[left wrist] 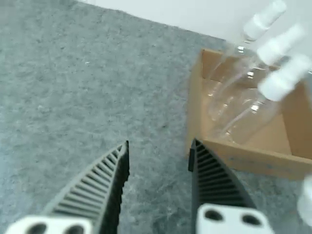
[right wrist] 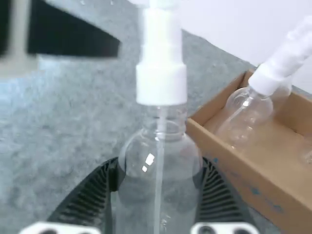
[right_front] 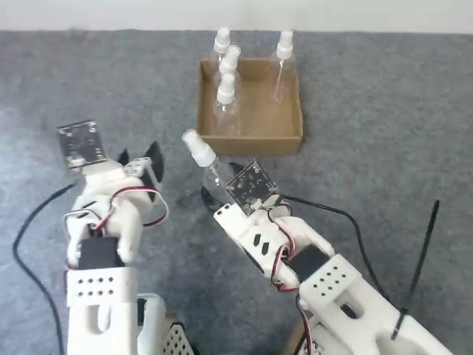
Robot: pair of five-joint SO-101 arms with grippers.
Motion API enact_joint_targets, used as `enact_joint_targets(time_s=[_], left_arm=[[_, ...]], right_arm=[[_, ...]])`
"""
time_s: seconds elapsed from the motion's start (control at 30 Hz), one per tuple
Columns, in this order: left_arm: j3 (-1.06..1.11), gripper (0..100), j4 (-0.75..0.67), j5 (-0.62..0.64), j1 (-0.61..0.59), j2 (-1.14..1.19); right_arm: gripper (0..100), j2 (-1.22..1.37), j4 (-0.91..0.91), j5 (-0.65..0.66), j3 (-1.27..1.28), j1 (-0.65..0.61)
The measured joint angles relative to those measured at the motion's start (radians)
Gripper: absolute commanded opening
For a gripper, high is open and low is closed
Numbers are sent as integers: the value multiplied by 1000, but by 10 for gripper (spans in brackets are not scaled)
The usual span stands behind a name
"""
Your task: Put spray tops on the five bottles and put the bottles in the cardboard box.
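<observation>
High view looks down; wrist views close, sharing cardboard box (right_front: 250, 142)

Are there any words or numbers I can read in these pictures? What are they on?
No text can be read anywhere.
On the cardboard box: small blue marks, too blurred to read.
On the left arm's board and the right arm's board: dark speckled patterns, no readable letters.
On the held bottle: no label seen.
</observation>
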Motion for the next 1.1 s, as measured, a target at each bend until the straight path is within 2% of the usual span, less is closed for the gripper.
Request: enact_joint_targets(time_s=[0.13,0.27,0.4,0.6,0.93,1.1], left_arm=[[5,181,-14,-6,123,0],[5,181,-18,-15,232,0],[-8,181,14,-129,298,-3],[-60,181,107,-173,342,-2],[-69,180,115,-176,388,-2],[-71,178,114,-222,405,-8]], right_arm=[[61,-18,26,-20,0,-48],[62,-18,31,-26,0,-38],[62,-18,35,-28,2,-9],[62,-18,35,-28,2,9],[61,-18,37,-28,2,28],[61,-18,37,-28,2,46]])
